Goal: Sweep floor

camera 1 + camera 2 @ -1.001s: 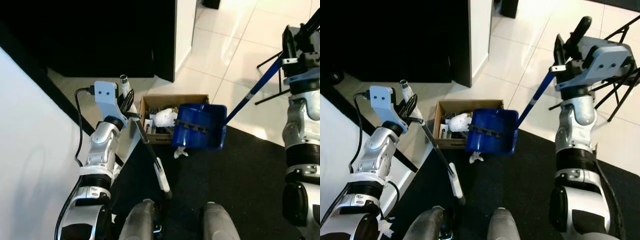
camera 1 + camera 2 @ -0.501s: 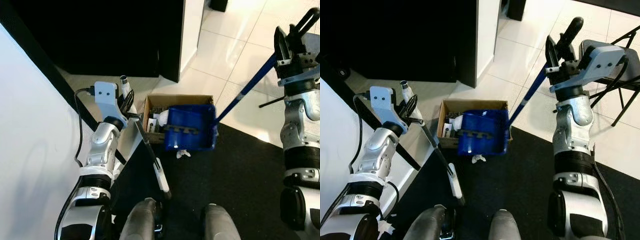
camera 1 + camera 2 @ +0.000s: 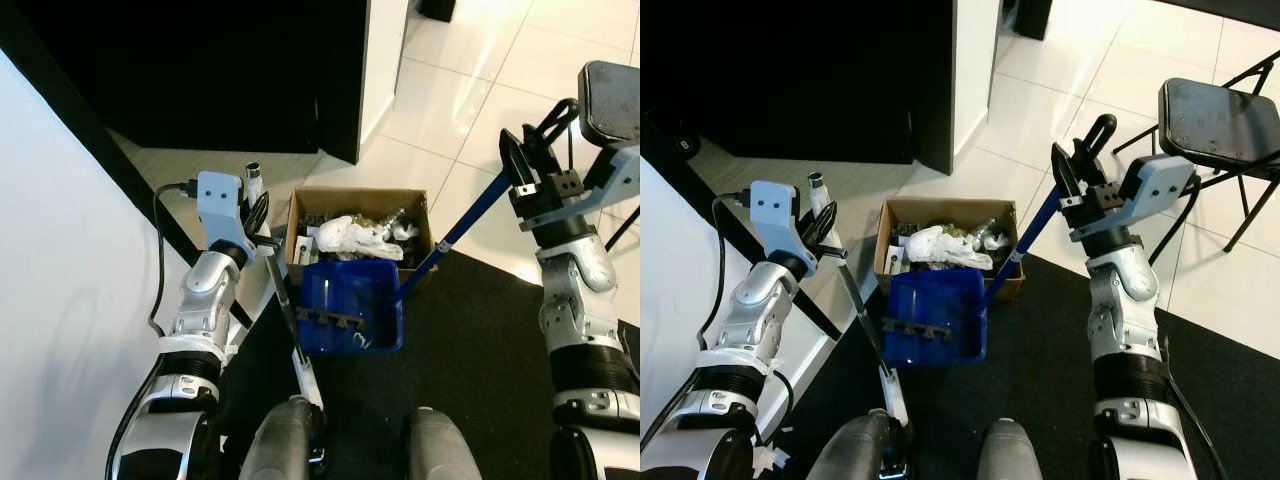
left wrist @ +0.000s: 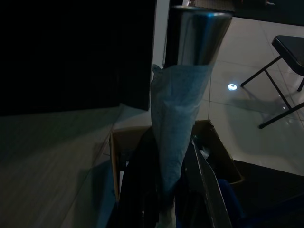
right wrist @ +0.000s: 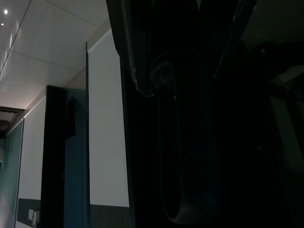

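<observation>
The dustpan (image 3: 935, 318) is deep blue, its long handle (image 3: 1032, 231) the same blue. The box (image 3: 945, 242) is plain brown cardboard, holding crumpled white paper (image 3: 941, 246) among grey and dark scraps. The broom stick (image 3: 862, 320) is silvery metal, ending in a white piece (image 3: 895, 398) low down. The floor (image 3: 1040, 90) is glossy cream-white tile with thin grey joints; the rug (image 3: 1040, 370) over it is flat black. The left gripper (image 3: 823, 222) and right gripper (image 3: 1080, 160) have black fingers on silver arms with pale blue-grey wrist housings. The chair (image 3: 1215, 115) has a worn black seat and black legs — the wall panel (image 3: 790, 70) is black beside a white strip
</observation>
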Tool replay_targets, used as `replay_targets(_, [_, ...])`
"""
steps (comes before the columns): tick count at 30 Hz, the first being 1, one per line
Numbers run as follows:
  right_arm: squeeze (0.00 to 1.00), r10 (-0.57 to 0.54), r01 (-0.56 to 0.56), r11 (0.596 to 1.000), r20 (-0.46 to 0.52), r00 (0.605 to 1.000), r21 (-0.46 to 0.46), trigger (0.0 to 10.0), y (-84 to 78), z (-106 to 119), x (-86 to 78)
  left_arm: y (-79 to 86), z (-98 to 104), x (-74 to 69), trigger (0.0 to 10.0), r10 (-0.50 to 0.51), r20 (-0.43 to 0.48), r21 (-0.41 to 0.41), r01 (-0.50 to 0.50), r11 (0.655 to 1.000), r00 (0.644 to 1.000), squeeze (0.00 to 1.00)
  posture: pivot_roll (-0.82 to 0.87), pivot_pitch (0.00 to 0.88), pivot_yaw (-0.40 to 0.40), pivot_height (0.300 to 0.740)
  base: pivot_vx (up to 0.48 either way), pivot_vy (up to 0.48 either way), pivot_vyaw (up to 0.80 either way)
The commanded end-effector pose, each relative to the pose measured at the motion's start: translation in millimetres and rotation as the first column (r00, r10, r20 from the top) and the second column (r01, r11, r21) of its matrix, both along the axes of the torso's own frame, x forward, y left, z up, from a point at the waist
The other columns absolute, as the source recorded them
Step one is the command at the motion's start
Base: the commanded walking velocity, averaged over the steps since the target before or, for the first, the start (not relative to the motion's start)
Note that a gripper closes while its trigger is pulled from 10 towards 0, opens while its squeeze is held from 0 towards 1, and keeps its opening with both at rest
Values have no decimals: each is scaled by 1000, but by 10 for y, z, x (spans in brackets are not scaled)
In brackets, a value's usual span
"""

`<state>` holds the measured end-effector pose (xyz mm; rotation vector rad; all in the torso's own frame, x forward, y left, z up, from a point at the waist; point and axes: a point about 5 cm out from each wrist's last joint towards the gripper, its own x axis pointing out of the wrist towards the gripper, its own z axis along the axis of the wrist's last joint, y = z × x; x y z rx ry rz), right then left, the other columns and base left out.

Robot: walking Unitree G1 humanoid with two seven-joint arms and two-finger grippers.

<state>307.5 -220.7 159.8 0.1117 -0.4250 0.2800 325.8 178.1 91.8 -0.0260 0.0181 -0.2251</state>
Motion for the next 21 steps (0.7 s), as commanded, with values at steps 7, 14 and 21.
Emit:
replay_targets(7, [0, -27, 26, 999, -21, 999, -39, 10000, -127, -145, -222, 279, -116, -133, 10000, 29, -23, 90, -27, 996, 999, 0, -16, 31, 48, 740, 0, 0, 0])
replay_targets(14, [0, -80, 77, 996, -63, 995, -49, 10000, -242, -312, -486, 626, -169, -247, 10000, 103, -52, 161, -94, 982, 993, 0, -21, 30, 54, 740, 0, 0, 0])
replay_targets(21, [0, -94, 87, 994, -99, 991, -67, 10000, -262, -443, -558, 534, -155, -221, 10000, 101, -26, 100, -98, 990, 995, 0, -26, 24, 58, 740, 0, 0, 0])
